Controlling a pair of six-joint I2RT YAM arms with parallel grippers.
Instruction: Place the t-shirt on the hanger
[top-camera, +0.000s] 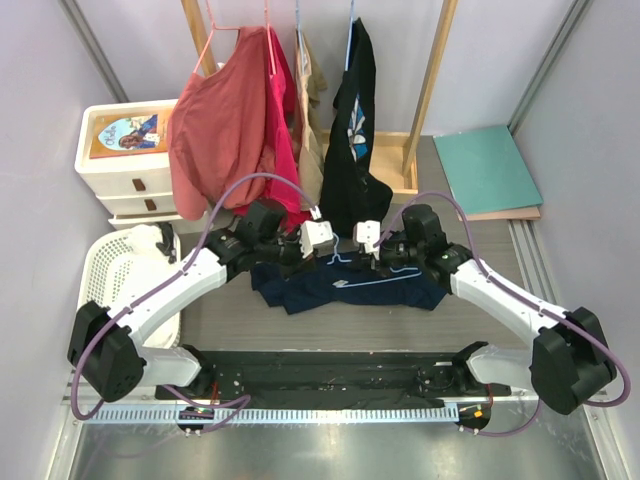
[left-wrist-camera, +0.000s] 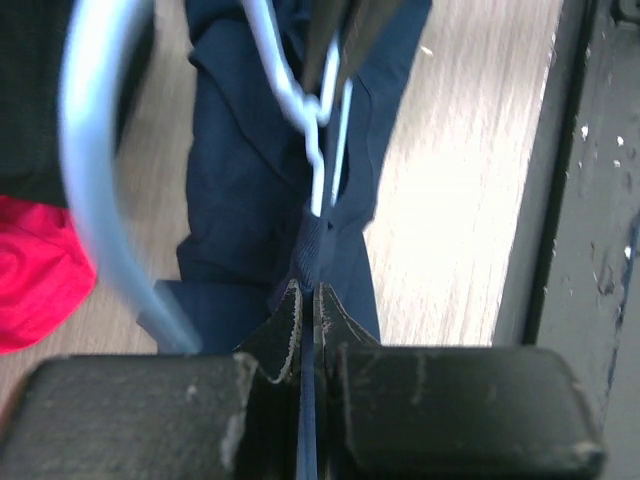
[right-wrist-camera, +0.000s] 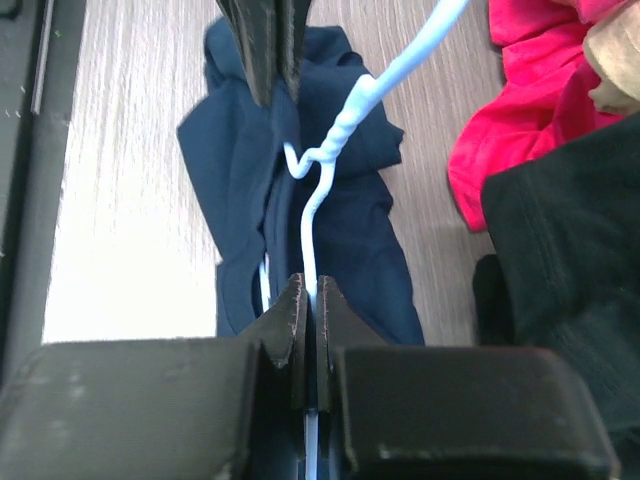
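Left claw (left-wrist-camera: 308, 312): pressed together, pinching the ribbed collar edge of the t-shirt (left-wrist-camera: 250, 200). Right claw (right-wrist-camera: 308, 305): clamped on the hanger (right-wrist-camera: 330, 150), gripping the wire just below its twisted neck. My two tips face each other, close together, over the shirt. T-shirt is bunched on the table (top-camera: 220, 325), midway between left and right edges, nearer the near edge. Hanger wire runs across the cloth.

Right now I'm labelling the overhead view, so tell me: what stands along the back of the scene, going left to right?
white drawer unit → red shirt → black shirt → teal board
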